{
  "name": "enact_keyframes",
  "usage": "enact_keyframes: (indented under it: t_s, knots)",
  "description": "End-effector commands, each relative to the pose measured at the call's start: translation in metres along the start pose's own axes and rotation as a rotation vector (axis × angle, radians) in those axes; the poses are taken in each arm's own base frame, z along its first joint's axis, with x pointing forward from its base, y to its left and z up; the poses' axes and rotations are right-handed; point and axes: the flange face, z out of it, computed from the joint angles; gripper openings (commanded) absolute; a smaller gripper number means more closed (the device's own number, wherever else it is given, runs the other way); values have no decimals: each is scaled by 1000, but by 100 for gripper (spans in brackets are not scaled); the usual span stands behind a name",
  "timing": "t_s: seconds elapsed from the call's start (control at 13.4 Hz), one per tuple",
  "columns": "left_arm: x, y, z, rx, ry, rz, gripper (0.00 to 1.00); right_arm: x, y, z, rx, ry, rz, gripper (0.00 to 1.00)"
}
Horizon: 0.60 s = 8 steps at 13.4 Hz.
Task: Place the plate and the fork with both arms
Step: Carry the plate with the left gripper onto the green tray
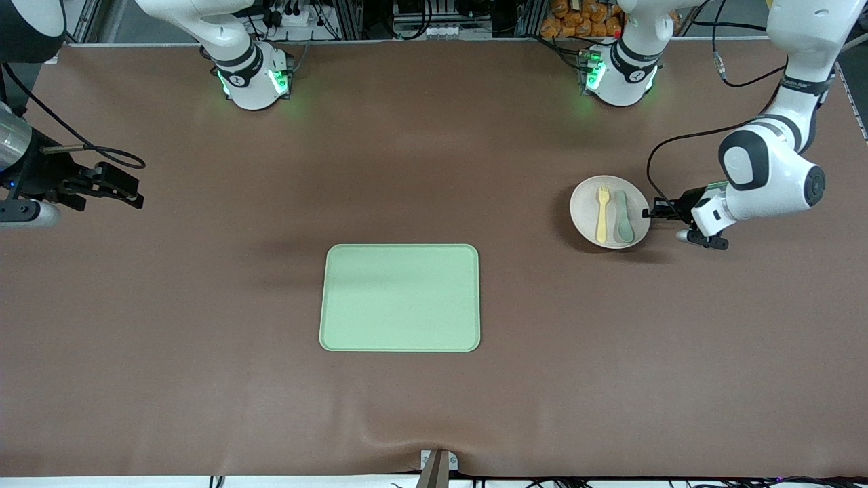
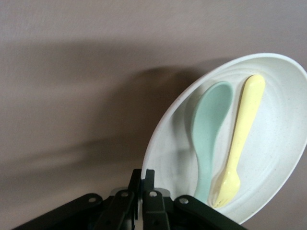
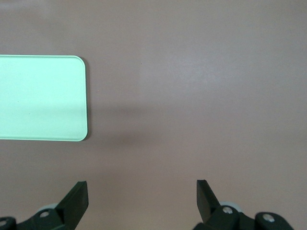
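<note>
Nearest the front camera lies the pale green tray (image 1: 400,298), rectangular with rounded corners, flat on the brown table (image 1: 203,379) about midway between the two arms' ends. Farther from that camera, toward the left arm's end, sits the plate (image 1: 586,207), round, off-white and finely speckled. On it lie the fork (image 1: 601,213), pale yellow, and a grey-green spoon (image 1: 622,218), side by side and nearly parallel.

At the plate's rim is the left gripper (image 1: 656,211), reaching in low from the left arm's end. From the front its fingertips only seem to meet the edge; the left wrist view shows more, with both black fingers (image 2: 149,203) drawn tight together and pinching the plate's rim (image 2: 158,143) between them. That view also shows the plate tilted in the frame, the fork's tines (image 2: 225,189) and the spoon's handle end lying on the side of the plate close to the fingers.

Over bare table at the right arm's end hangs the right gripper (image 1: 129,190), waiting. Its wrist view shows the fingers (image 3: 76,199) spread wide with nothing between them, and one end of the tray (image 3: 43,98).
</note>
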Motion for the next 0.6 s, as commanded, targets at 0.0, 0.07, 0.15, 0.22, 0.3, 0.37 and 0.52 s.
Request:
enact_keyframes:
  t_s: [0.0, 0.07, 0.15, 0.22, 0.3, 0.37, 0.52]
  knots:
    - [39, 26, -6, -36, -1, -5, 0, -2, -2, -1, 11, -4, 11, 100]
    - [49, 44, -10, -29, 8, -14, 0, -2, -2, -1, 11, -4, 11, 100]
    - [61, 62, -16, -21, 21, -27, 0, -2, -2, -1, 11, -4, 11, 100]
    - [73, 81, -19, -11, 30, -39, 0, -2, -2, -1, 11, -4, 11, 100]
    - [87, 94, -21, -7, 41, -55, 0, -2, -2, -1, 11, -2, 9, 100]
    - [96, 110, -21, -3, 45, -70, 0, -2, -2, -1, 11, -2, 9, 100]
    - [121, 142, -13, 0, 49, -115, 0, -2, -2, -2, 11, -1, 9, 100]
